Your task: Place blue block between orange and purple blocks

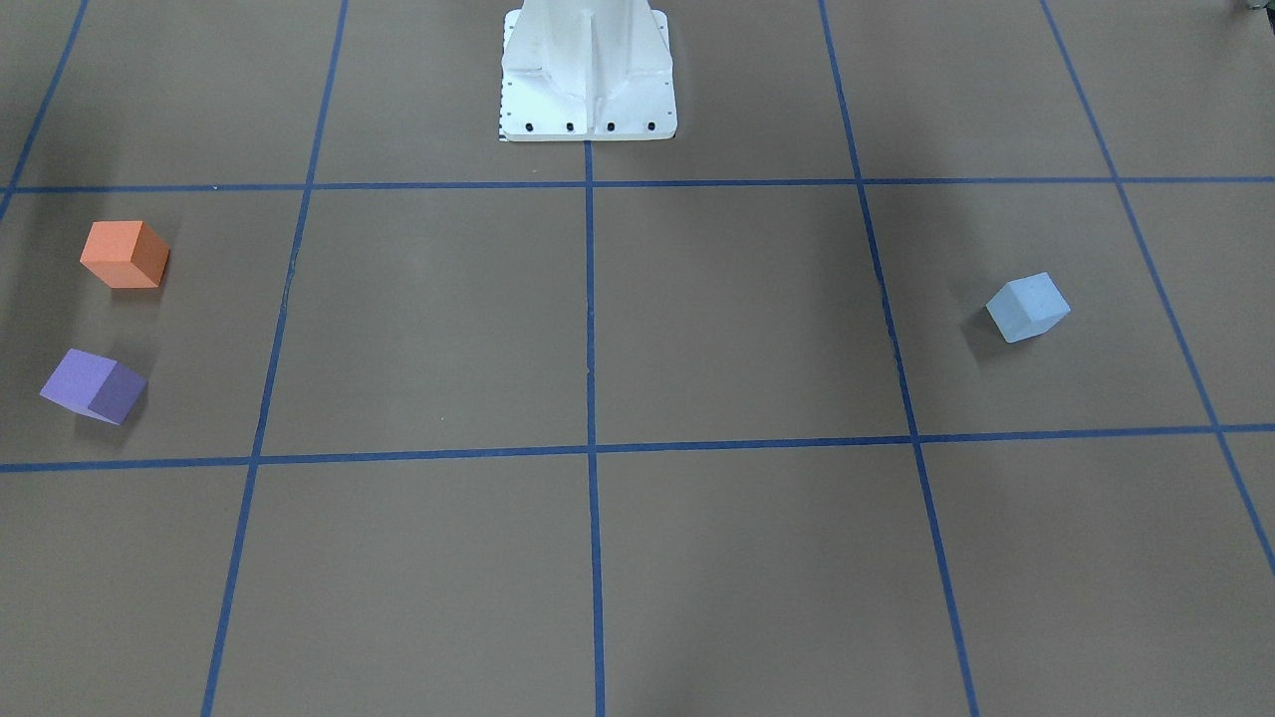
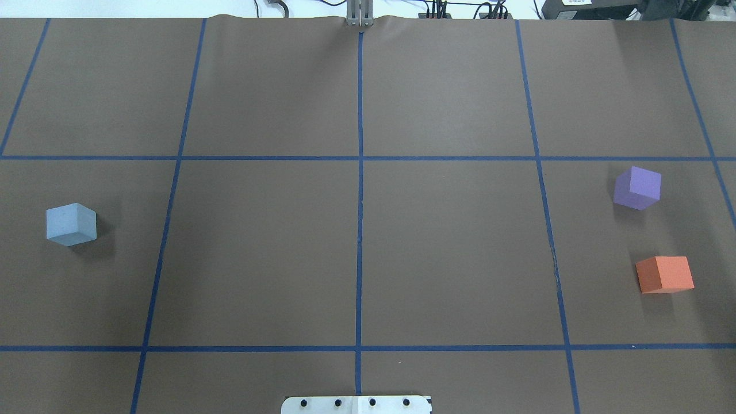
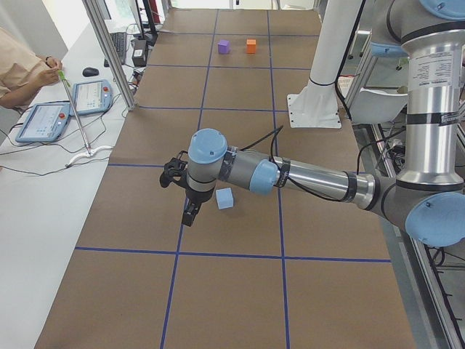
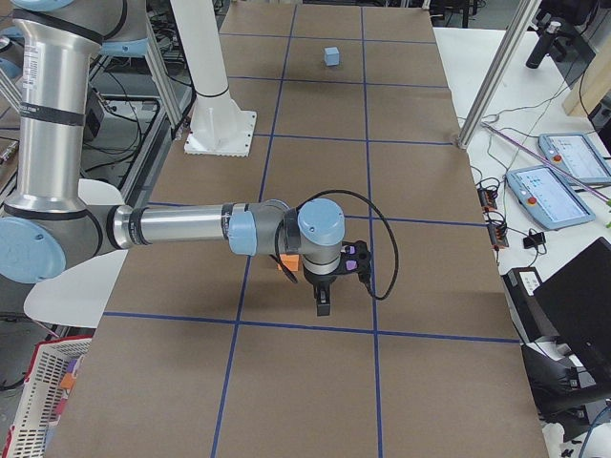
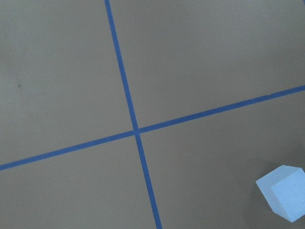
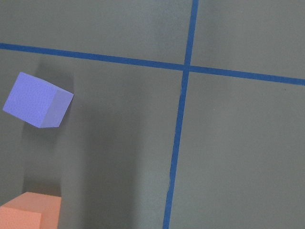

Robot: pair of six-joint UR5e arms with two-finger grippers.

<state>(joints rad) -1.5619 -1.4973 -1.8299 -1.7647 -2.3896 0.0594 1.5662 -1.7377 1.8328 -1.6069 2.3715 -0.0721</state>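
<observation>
The pale blue foam-like cube (image 2: 71,224) lies flat near the left edge of the brown paper-covered table (image 2: 448,259), about midway between the robot's edge and the far edge, with nothing touching it. In your exterior left view, the left gripper (image 3: 189,216) hangs above the table just beside the cube, on the side toward the far edge, and the cube is not between its jaws. The left wrist view catches the cube only in its lower right corner. The orange foam-like cube (image 2: 665,274) and the purple foam-like cube (image 2: 637,187) sit near the right edge with a gap between them, the purple one closer to the far edge. The right gripper (image 4: 325,305) hangs close by that pair. Both grippers show only in side views, so you cannot tell whether either one's jaws are spread or pressed together.
</observation>
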